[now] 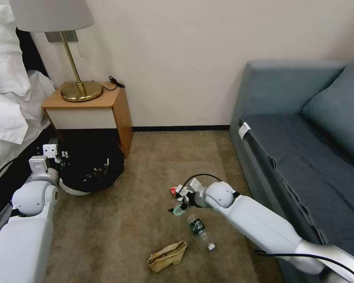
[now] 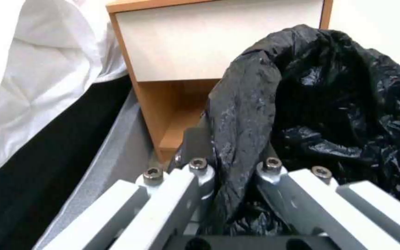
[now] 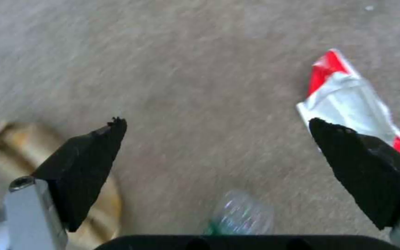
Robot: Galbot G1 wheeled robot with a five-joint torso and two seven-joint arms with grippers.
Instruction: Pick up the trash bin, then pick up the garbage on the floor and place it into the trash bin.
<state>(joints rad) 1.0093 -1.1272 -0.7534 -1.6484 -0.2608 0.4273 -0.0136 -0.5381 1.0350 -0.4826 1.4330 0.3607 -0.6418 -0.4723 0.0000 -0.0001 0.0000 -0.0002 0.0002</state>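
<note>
A hotel-style room with brown carpet, seen from the robot's head. A wooden nightstand [image 1: 86, 108] carrying a brass lamp [image 1: 72, 51] stands against the wall, and everything below is placed from it.

The trash bin [image 1: 88, 173], small, round and white with a crinkled black bag over its rim, sits directly in front of the nightstand, under its open lower part. The left gripper [image 2: 230, 180] is at the bin's rim on the side toward the bed [image 1: 8, 98]. In the left wrist view its two fingers are pinched close together with a fold of the black liner and the rim caught between them. Whether the bin is off the carpet cannot be told.

The garbage lies on the carpet well away from the nightstand, toward the grey sofa [image 1: 303, 149]. The right gripper [image 3: 216, 146] hangs low over it with its dark fingertips spread wide and nothing between them. A red-and-white packet [image 3: 352, 104] lies just beside one fingertip. A clear bottle with a green label [image 1: 198, 228] lies nearer the robot, and a crumpled brown paper bag [image 1: 167, 256] lies nearer still.

The step in hand appears to be the first floor pickup, with the bin already gripped. The next move likely calls for shifting the open fingers toward the robot to straddle the clear bottle, then pressing down to the carpet before closing.
</note>
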